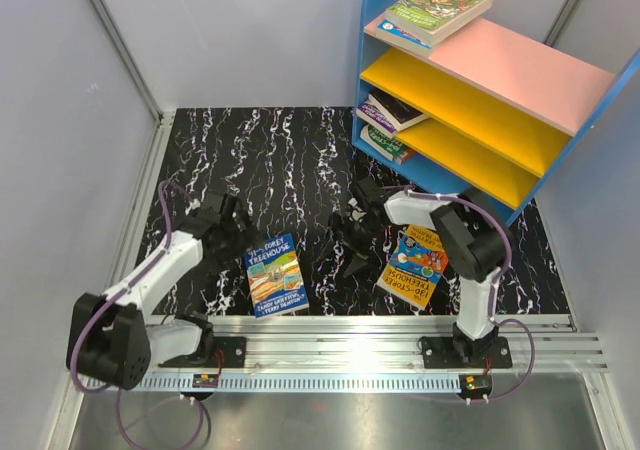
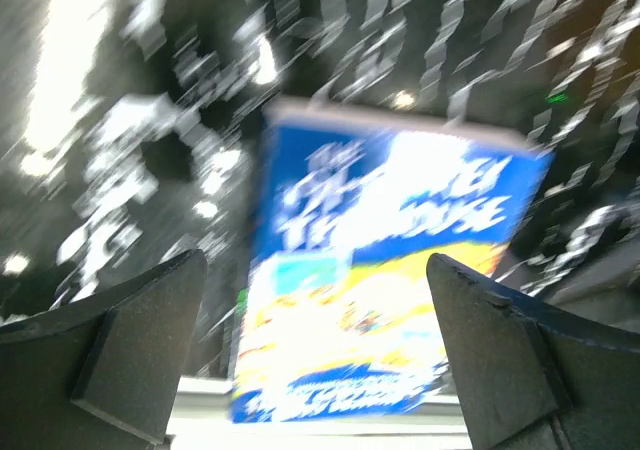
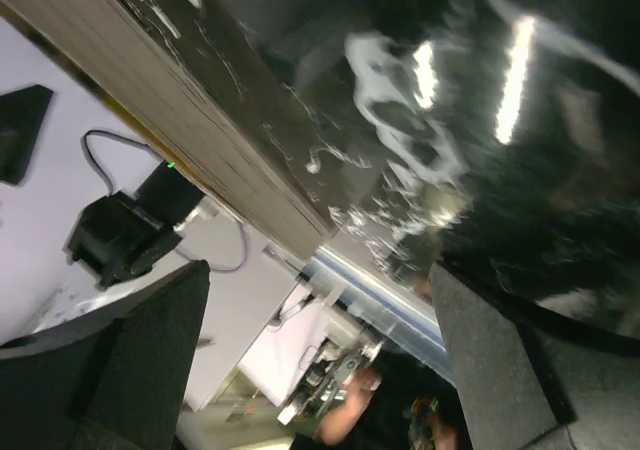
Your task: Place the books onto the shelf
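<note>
L arm (image 1: pixel 165 265) & R arm (image 1: pixel 478 305) showing white shells w/ black joints, black bases (image 1: pixel 225 351); purplish cables (image 1: pixel 72 330) looping along; L hand (image 2: pixel 318 270), R hand (image 3: pixel 320 275) wearing dark wedge fingers (image 2: pixel 130 340).

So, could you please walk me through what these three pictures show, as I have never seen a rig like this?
The machine is a pair of robot arms, the left arm and the right arm, bolted at the near edge of a black marbled table. The wide picture comes from a fixed camera above and behind them. The other two come from a small camera on each wrist, so the dark wedges at the bottom are that arm's own fingers. Both wrist pictures are blurred.

Two books lie flat on the table: a blue book just ahead of the left gripper, and an orange book beside the right arm. The right gripper is between them. Both grippers are open and hold nothing. The shelf at the back right already carries a few books.
</note>
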Controlling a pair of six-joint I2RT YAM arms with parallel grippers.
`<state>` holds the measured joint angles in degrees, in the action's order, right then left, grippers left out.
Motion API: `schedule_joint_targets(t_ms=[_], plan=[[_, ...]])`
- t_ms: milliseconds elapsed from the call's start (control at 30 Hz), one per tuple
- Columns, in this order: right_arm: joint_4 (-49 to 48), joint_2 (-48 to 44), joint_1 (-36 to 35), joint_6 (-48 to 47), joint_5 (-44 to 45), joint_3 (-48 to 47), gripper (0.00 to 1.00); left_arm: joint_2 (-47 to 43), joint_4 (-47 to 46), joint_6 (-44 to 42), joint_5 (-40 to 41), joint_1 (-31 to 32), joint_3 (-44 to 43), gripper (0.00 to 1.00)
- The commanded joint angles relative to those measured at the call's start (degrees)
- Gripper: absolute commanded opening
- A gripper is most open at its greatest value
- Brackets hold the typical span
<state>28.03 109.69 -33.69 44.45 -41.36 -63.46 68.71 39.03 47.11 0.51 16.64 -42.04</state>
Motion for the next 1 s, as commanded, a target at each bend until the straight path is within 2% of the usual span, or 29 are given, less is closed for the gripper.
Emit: schedule_joint_targets(t_ms=[0, 133, 300, 433, 533, 600, 633, 667, 767, 800, 967], plan=[[-6.9, 5.2, -2.9, 1.4, -2.0, -5.7, 1.0, -7.1, 3.9, 2.5, 4.5, -0.2, 3.3, 0.99], [-10.4, 10.4, -6.4, 3.1, -2.0, -9.0, 1.0, -8.7, 2.2, 3.6, 2.3, -0.2, 9.5, 0.99], [-16.9, 15.5, -10.3, 6.7, -2.9, -8.6, 1.0, -7.1, -5.5, 5.1, -0.2, 0.0, 16.2, 0.99], [-21.2, 17.9, -13.7, 8.0, -3.4, -8.1, 1.0, -4.3, -9.7, 5.1, -0.2, 2.4, 15.8, 0.99], [-24.8, 18.5, -14.5, 9.5, -3.8, -6.9, 0.99, 1.4, -15.8, 6.1, -5.2, 4.0, 15.9, 0.99], [-26.4, 17.9, -14.6, 10.7, -4.2, -5.9, 0.94, 4.1, -19.5, 7.2, -6.7, 6.5, 15.4, 0.99], [-27.2, 17.4, -14.6, 11.3, -4.1, -5.0, 0.9, 5.3, -20.2, 7.6, -6.9, 7.3, 15.1, 0.99], [-27.3, 16.1, -14.6, 11.4, -4.0, -4.6, 0.78, 5.4, -21.1, 8.3, -7.0, 8.7, 14.9, 0.99], [-27.0, 12.3, -14.6, 11.5, -2.8, -2.6, 0.54, 2.8, -23.7, 9.5, -8.5, 9.1, 16.0, 0.99], [-26.7, 11.3, -14.6, 11.6, -2.3, -2.2, 0.39, 1.9, -23.7, 9.6, -8.5, 9.1, 16.3, 0.99], [-24.7, 4.3, -14.5, 12.2, -0.2, 0.3, 0.12, -3.5, -20.8, 9.4, -8.6, 9.0, 15.6, 0.99]])
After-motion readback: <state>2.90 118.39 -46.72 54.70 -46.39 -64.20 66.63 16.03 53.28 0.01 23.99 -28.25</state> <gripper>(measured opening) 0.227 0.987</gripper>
